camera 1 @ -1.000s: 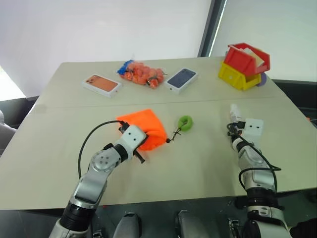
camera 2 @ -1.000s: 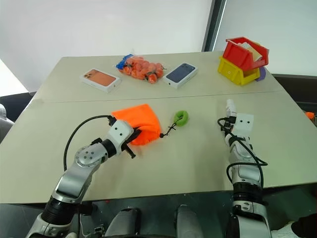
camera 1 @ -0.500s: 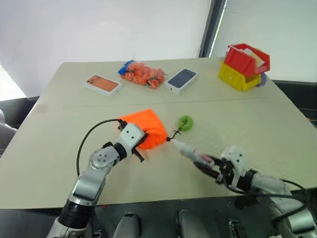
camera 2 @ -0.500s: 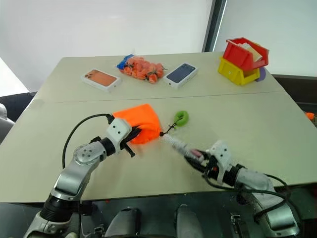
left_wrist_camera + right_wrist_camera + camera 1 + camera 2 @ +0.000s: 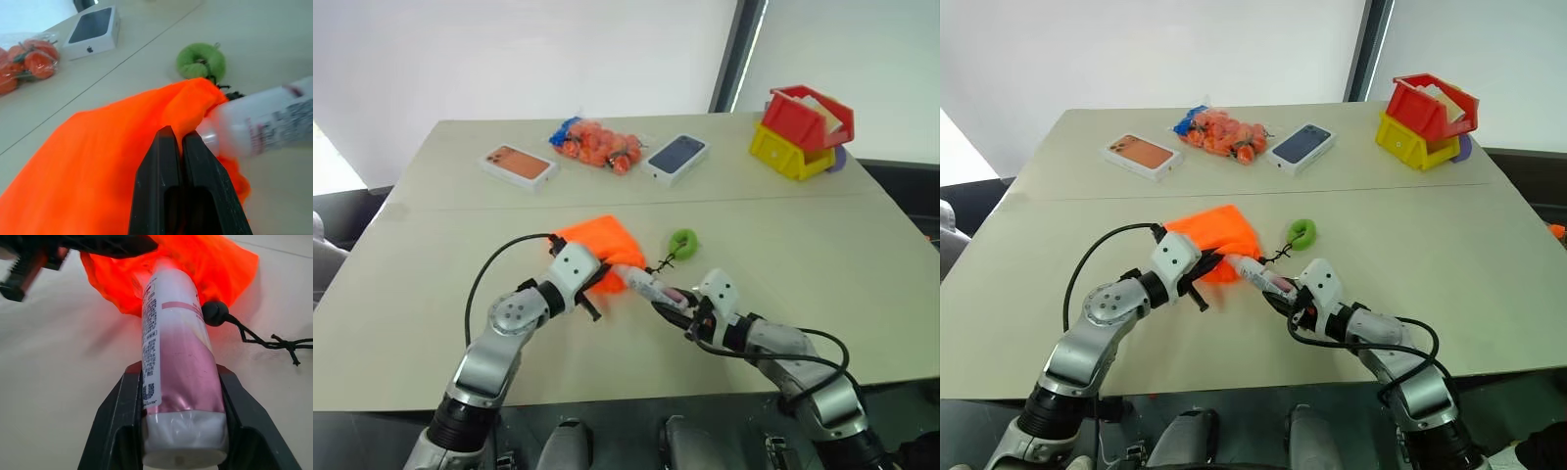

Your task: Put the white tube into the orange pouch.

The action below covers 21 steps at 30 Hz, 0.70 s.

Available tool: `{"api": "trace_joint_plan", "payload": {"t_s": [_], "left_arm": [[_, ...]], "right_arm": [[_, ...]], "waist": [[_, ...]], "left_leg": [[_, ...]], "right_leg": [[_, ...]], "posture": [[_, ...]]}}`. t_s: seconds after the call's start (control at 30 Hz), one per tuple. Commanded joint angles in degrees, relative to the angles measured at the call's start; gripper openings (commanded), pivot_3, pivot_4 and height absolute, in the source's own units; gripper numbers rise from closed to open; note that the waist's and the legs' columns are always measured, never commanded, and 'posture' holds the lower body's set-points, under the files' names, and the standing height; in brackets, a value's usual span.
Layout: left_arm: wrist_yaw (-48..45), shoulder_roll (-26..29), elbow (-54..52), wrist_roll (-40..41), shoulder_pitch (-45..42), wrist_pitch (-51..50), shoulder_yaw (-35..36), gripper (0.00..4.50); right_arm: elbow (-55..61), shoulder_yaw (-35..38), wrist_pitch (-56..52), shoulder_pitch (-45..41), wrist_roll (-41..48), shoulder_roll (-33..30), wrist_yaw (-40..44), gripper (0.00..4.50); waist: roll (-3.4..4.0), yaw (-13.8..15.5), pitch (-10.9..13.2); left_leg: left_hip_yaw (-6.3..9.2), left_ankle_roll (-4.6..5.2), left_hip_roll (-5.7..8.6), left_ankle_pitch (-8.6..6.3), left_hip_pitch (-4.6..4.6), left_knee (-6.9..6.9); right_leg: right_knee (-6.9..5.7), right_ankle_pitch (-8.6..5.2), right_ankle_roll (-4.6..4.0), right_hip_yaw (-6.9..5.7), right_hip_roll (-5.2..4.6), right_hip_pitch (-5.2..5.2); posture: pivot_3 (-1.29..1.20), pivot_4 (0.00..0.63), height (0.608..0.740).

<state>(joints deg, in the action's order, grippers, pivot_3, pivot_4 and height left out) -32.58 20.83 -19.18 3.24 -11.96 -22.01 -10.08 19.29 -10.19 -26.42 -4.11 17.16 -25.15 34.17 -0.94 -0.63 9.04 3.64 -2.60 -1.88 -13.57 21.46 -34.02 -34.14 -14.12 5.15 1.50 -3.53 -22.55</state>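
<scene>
- Two robot arms are meeting near the middle of the pale beige counter (image 5: 822,245).
- The left pincer (image 5: 182,147) is pressing its two black fingers tight together, pinching the edge of the bright orange ribbed cloth pouch (image 5: 607,245) right by its opening.
- The right pincer (image 5: 178,396) is holding the small white plastic tube (image 5: 178,382) with the pink patch on its label, one black finger on each side of it.
- The tube is lying almost flat, and its far end is pushing into the mouth of the orange pouch. Most of the tube is still sticking out.
- The pouch is lying on the counter, with its black cord (image 5: 264,339) running out past a round black bead (image 5: 215,313) to a soft green ring (image 5: 1302,232) just beside the pouch.
- Farther back on the counter, a white flat box with an orange phone picture (image 5: 516,165) is lying on the left.
- Next to it, a clear bag of small orange things (image 5: 602,147) is sitting with a bit of blue at one end.
- A white box with a dark blue phone picture (image 5: 675,158) is lying beside that bag.
- In the far right corner, a red plastic bin (image 5: 808,116) is sitting tilted on top of a yellow plastic bin (image 5: 788,154).
</scene>
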Motion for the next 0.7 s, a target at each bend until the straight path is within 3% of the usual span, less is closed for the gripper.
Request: {"api": "trace_joint_plan", "payload": {"t_s": [0.03, 0.7], "left_arm": [[-0.7, 0.2, -3.5, 1.3, 0.0, 0.4, -0.1, 0.0], [-5.1, 1.9, -6.0, 4.8, 1.5, -1.3, -2.5, 0.0]], "right_arm": [[0.0, -0.4, 1.3, -2.5, -1.0, 2.0, -1.2, 1.13], [-13.9, -5.3, -6.5, -20.7, -11.3, 15.3, -12.8, 1.13]], "waist": [[0.0, -0.1, 0.0], [0.03, -0.4, 0.0]], "left_leg": [[0.01, 0.0, 0.0, 0.0, -0.02, 0.0], [0.02, 0.01, -0.02, 0.01, -0.06, -0.05]], "right_leg": [[-0.02, 0.0, 0.0, 0.0, 0.01, 0.0], [-0.11, 0.08, -0.12, 0.0, 0.05, -0.02]], "posture": [[0.0, 0.15, 0.74], [0.0, 0.15, 0.74]]}}
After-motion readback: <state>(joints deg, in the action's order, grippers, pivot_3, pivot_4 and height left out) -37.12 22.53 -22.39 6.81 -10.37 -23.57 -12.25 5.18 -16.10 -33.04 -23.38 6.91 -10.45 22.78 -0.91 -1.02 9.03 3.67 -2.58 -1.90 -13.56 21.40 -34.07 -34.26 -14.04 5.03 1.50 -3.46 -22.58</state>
